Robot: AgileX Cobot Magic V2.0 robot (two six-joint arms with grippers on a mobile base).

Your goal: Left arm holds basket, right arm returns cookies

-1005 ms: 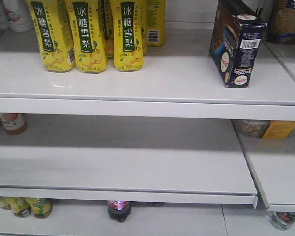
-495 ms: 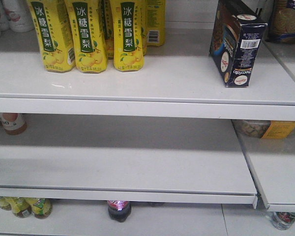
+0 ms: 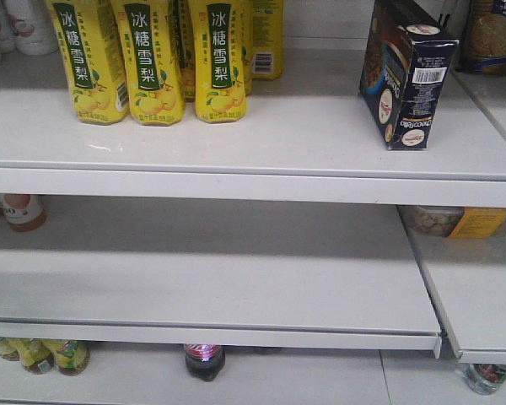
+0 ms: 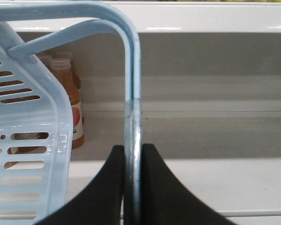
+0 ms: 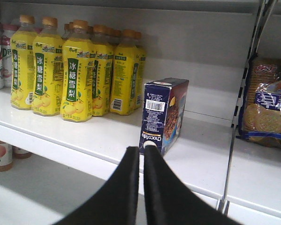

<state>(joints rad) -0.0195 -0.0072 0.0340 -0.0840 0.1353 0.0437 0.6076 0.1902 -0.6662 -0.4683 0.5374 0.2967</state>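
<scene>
The cookies (image 3: 405, 80) stand upright on the top shelf at the right, a dark navy box with a barcode label; the right wrist view shows the cookies (image 5: 163, 115) too. My right gripper (image 5: 141, 149) is shut with nothing in it, drawn back in front of the shelf edge, apart from the box. My left gripper (image 4: 132, 147) is shut on a thin handle (image 4: 132, 117) of the light blue basket (image 4: 23, 154), whose slotted wall fills the left of that view. Neither arm appears in the front view.
Yellow drink bottles (image 3: 148, 59) stand in rows at the top shelf's left. Biscuit packs (image 5: 267, 110) sit beyond a metal divider (image 5: 234, 136) on the right. The white shelf (image 3: 236, 287) below holds orange-capped bottles (image 4: 68, 101) at its far left. More bottles stand on the bottom level.
</scene>
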